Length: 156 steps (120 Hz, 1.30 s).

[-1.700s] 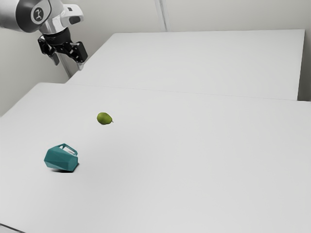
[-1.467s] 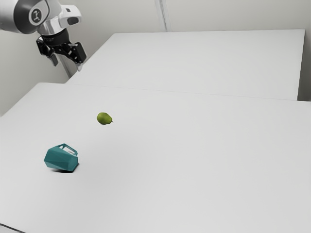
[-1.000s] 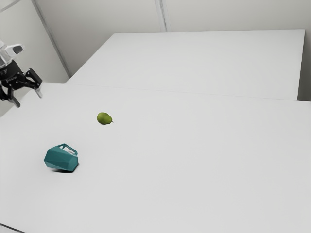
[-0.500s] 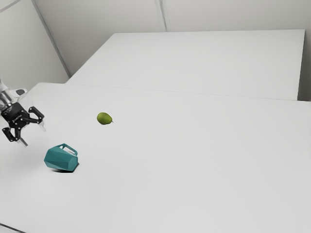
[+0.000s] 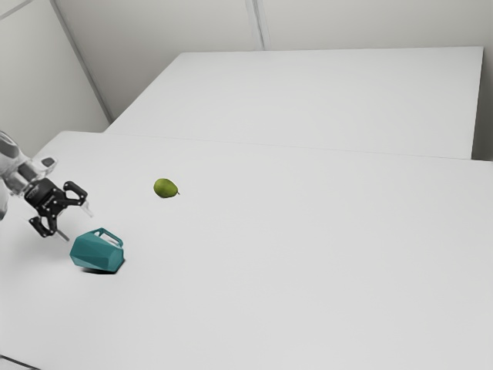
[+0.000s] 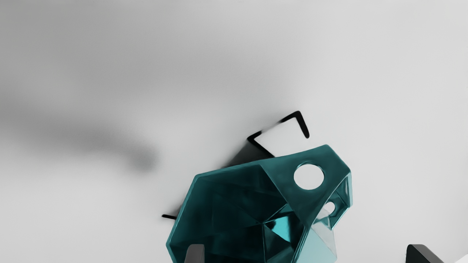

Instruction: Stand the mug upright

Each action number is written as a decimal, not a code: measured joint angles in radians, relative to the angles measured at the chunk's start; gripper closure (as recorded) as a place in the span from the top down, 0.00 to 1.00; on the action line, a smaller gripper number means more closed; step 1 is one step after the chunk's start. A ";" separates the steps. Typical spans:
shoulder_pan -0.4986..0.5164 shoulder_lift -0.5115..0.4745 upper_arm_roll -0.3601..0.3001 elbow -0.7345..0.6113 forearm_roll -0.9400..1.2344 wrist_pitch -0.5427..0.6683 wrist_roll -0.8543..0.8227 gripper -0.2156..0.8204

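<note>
While the teal mug (image 5: 97,253) lies on its side on the table (image 5: 308,254), my gripper (image 5: 77,224) hangs open near its mouth; a green pear (image 5: 165,188) rests apart from the mug.

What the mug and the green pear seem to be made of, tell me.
The mug looks like glazed ceramic or glossy plastic: its teal facets catch bright glints inside. The pear could be real fruit or a molded copy: mottled green skin, thin stem.
</note>
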<state>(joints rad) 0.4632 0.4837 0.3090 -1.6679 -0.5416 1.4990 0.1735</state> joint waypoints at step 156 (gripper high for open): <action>-0.198 -0.158 -0.026 -0.068 0.025 0.032 -0.023 0.04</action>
<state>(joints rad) 0.2655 0.3259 0.2826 -1.7359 -0.5166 1.5312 0.1507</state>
